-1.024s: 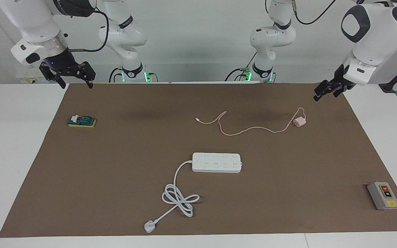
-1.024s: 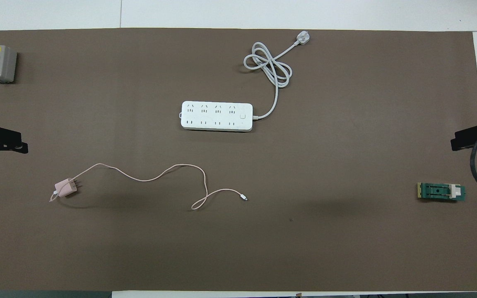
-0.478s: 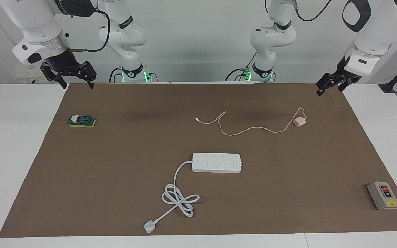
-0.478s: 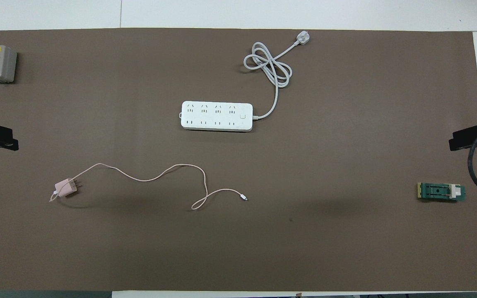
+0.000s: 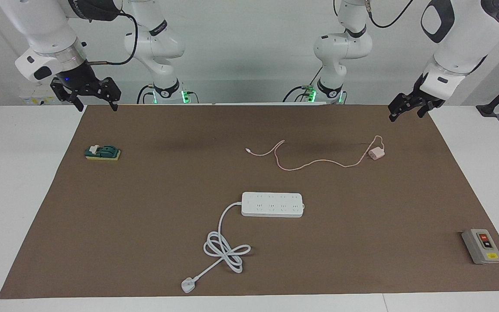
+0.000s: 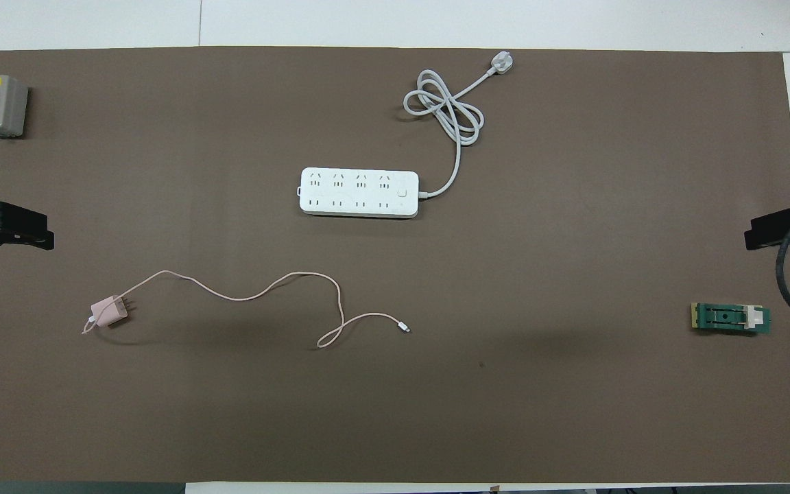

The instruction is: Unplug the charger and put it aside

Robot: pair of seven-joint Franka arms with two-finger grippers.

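The pale pink charger (image 5: 377,153) lies on the brown mat (image 5: 145,195) toward the left arm's end, nearer to the robots than the power strip. It is not plugged into anything. Its thin pink cable (image 5: 314,163) snakes toward the mat's middle and ends in a small connector (image 5: 247,150). The charger also shows in the overhead view (image 6: 108,311). My left gripper (image 5: 404,115) hangs open and empty in the air over the mat's edge, apart from the charger. My right gripper (image 5: 95,105) waits open and empty over the mat's edge at the right arm's end.
A white power strip (image 5: 272,204) lies mid-mat, its thick white cord (image 5: 225,247) coiled toward the mat's edge farthest from the robots. A grey switch box (image 5: 481,246) sits at the left arm's end. A green block (image 5: 102,152) sits at the right arm's end.
My left gripper rose a little, then shifted slightly toward the mat's middle. The charger, the cable and the right gripper have not moved.
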